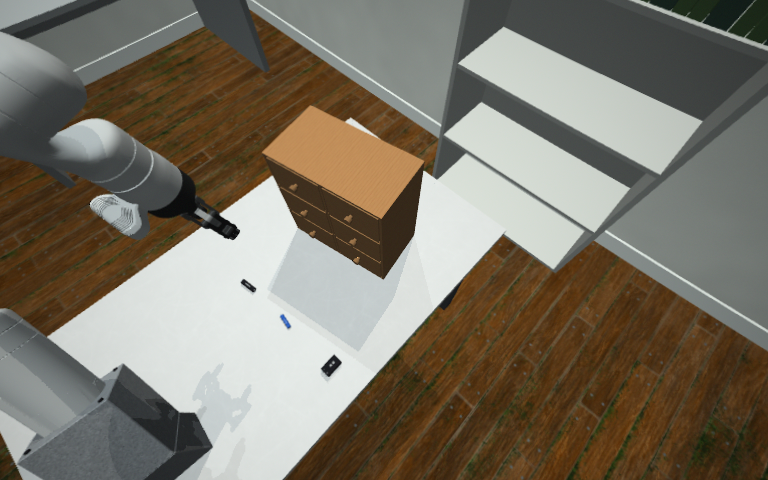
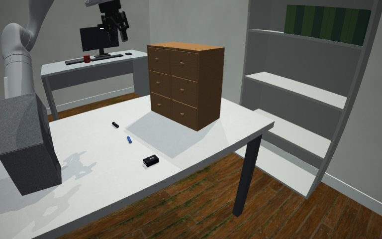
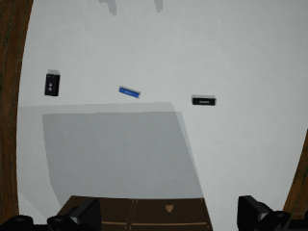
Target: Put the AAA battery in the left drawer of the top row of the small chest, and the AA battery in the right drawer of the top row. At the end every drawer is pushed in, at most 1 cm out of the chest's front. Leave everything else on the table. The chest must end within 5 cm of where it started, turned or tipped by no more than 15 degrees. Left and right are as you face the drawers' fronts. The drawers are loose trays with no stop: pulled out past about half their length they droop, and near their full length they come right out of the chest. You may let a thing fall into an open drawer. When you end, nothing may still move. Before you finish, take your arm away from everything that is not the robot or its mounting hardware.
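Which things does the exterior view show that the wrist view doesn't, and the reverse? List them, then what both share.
Only the exterior view: a monitor, a red mug and keyboard on the desk, the bookcase with green books, and the robot's gray base.

Only the wrist view: no separate object.

Both: the table, the chest of drawers, the blue battery, the black battery, the black box and the open claw.
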`<state>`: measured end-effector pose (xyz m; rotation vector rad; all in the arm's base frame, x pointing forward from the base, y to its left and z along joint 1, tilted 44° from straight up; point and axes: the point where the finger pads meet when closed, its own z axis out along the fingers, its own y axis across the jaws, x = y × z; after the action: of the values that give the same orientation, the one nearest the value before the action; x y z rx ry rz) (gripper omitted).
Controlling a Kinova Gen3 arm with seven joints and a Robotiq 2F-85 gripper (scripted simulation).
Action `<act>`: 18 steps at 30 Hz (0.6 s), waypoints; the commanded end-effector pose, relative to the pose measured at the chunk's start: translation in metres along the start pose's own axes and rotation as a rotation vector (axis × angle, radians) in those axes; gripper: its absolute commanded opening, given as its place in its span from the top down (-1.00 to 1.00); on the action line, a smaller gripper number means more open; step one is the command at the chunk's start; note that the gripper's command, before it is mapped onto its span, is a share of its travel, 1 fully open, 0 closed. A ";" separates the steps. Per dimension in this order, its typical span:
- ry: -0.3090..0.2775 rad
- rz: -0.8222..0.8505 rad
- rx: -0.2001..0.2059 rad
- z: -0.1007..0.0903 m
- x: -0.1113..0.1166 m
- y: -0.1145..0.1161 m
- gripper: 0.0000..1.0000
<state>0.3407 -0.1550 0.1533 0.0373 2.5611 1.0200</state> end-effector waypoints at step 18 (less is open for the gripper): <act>-0.178 0.009 -0.001 0.015 -0.006 0.000 -1.00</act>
<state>0.3541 -0.1468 0.1471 0.1115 2.4137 0.9703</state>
